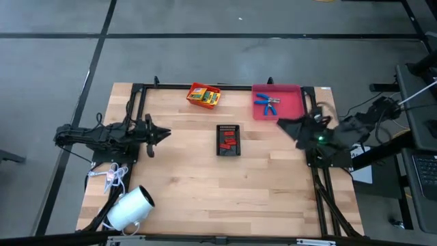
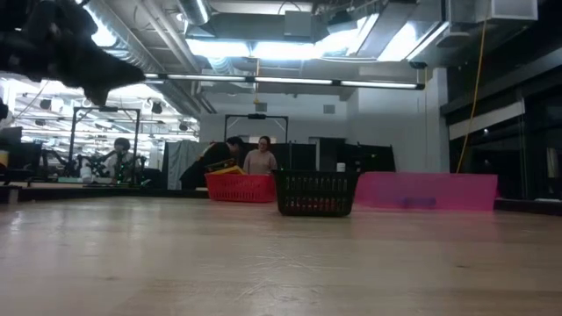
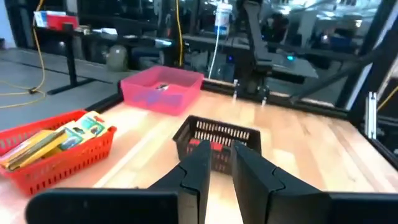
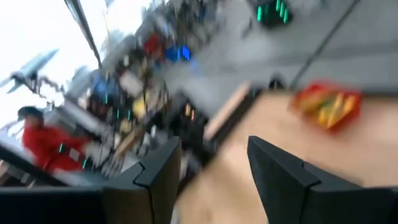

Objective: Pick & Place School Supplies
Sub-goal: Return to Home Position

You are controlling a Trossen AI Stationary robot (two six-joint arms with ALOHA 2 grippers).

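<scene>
Yellow-and-green boxes (image 1: 204, 95) lie in a red basket (image 1: 194, 101) at the table's far edge, also seen in the left wrist view (image 3: 59, 138). Blue-handled pliers (image 1: 267, 104) lie in a pink tray (image 1: 292, 102). Small red pieces (image 1: 229, 141) sit in a black basket (image 1: 229, 128) at mid-table. My left gripper (image 1: 166, 134) hovers left of the black basket, pointing level at it, its fingers (image 3: 222, 167) a narrow gap apart with nothing between. My right gripper (image 1: 280, 123) hangs near the pink tray's near edge, open (image 4: 211, 168) and empty.
A big white roll (image 1: 131, 207) and a white cord bundle (image 1: 113, 176) lie at the near left corner. Black frame rails run along the table's far edge (image 1: 171, 86). Bare wood stretches across the near half (image 1: 225, 191). People stand in the room behind (image 2: 260, 158).
</scene>
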